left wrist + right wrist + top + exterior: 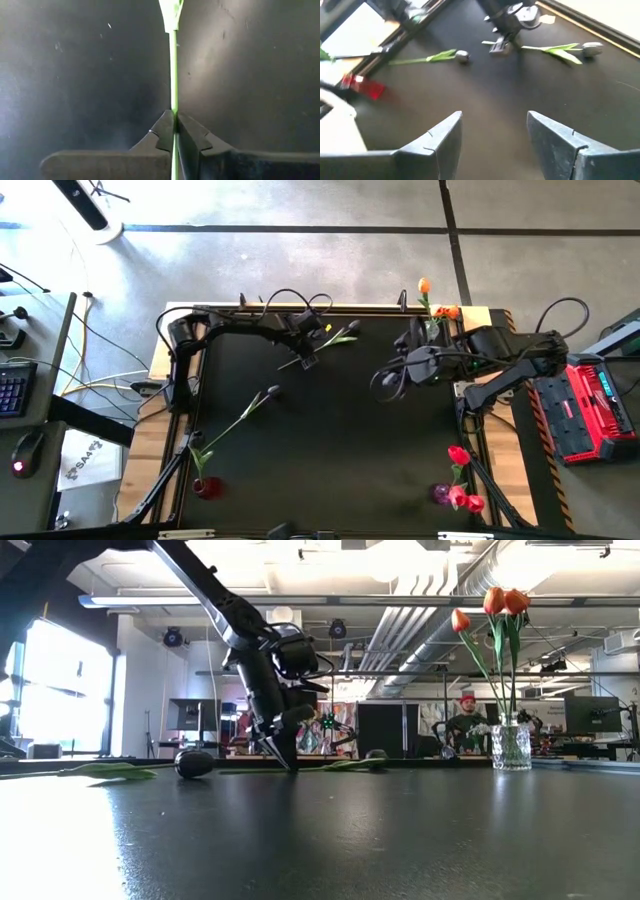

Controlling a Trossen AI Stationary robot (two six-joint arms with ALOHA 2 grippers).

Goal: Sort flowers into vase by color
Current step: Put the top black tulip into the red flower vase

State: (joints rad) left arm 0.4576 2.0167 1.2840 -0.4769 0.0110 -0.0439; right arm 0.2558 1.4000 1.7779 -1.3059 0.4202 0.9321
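A dark-headed tulip (325, 345) lies flat on the black table near its far edge, and its leaf (350, 765) shows to the right of the fingers in the low view. My left gripper (305, 361) stands over it, pointing down, shut on its green stem (173, 75). A second dark-headed tulip (240, 418) lies to the left and nearer, its head (193, 762) on the table. My right gripper (494, 140) is open and hovers right of centre (387, 385), touching nothing. My left gripper pinches the thin stem (173, 117) between its two fingertips (162, 135), toward the stem's cut end, away from leaf and head. The fingers come from above, pointing down (283, 755), and close across the stem. The tulip lies along the table.
A clear glass vase (511, 745) with orange tulips (432, 305) stands at the far right corner. Red tulips (462, 480) stand in a small purple vase (440, 493) near right. A small red vase (207, 487) sits near left. Bare black tabletop lies in the middle.
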